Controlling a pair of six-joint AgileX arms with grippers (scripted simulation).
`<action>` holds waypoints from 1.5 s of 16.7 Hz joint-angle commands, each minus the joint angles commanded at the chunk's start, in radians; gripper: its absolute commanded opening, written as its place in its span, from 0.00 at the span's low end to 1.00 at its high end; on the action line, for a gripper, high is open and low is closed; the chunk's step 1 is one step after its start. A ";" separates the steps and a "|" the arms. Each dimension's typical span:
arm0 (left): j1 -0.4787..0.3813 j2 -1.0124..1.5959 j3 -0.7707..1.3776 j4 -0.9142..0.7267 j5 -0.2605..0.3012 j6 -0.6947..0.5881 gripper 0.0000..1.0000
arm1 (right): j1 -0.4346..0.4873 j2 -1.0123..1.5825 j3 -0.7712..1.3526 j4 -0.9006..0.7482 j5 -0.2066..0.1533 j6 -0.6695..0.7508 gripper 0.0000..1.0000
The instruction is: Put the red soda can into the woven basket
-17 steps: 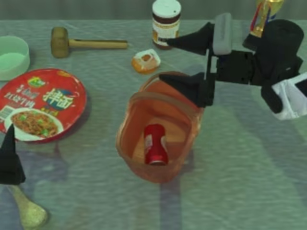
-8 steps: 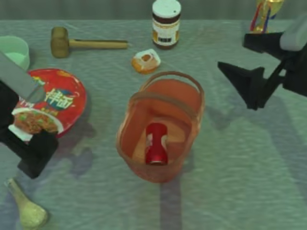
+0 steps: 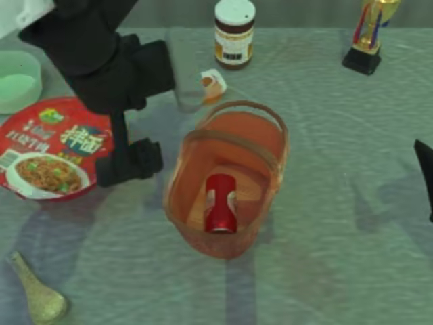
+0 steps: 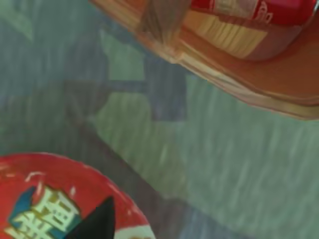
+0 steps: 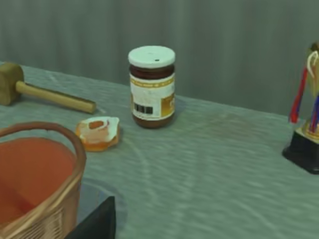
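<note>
- The red soda can point(image 3: 220, 212) lay on its side on the pale floor of the woven basket point(image 3: 177, 177), so the job looked done.
- The left hand point(image 3: 152, 125) hung over the table point(image 3: 338, 223) just left of the basket, beside the red noodle lid point(image 3: 40, 159). Its fingers stood wide apart and held nothing.
- The right hand point(image 3: 426, 177) sat at the table's right edge, well away. I cannot tell if it was wide or narrow.
</note>
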 joint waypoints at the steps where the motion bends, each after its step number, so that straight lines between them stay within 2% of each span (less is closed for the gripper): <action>1: -0.025 0.088 0.094 -0.053 -0.004 0.048 1.00 | -0.012 -0.101 -0.041 -0.046 0.044 0.002 1.00; 6: -0.118 0.440 0.496 -0.247 -0.032 0.247 1.00 | -0.059 -0.514 -0.188 -0.226 0.223 0.017 1.00; 8: -0.141 0.532 0.608 -0.290 -0.044 0.301 1.00 | -0.071 -0.621 -0.221 -0.271 0.272 0.021 1.00; 10: -0.155 0.590 0.678 -0.315 -0.053 0.335 1.00 | -0.079 -0.689 -0.241 -0.301 0.306 0.024 1.00; 12: -0.161 0.614 0.707 -0.324 -0.058 0.350 1.00 | -0.082 -0.716 -0.249 -0.312 0.319 0.025 1.00; 18: -0.157 0.611 0.701 -0.319 -0.057 0.350 1.00 | -0.082 -0.716 -0.249 -0.312 0.319 0.025 1.00; 25: -0.160 0.590 0.586 -0.227 -0.058 0.351 1.00 | -0.082 -0.716 -0.249 -0.312 0.319 0.025 1.00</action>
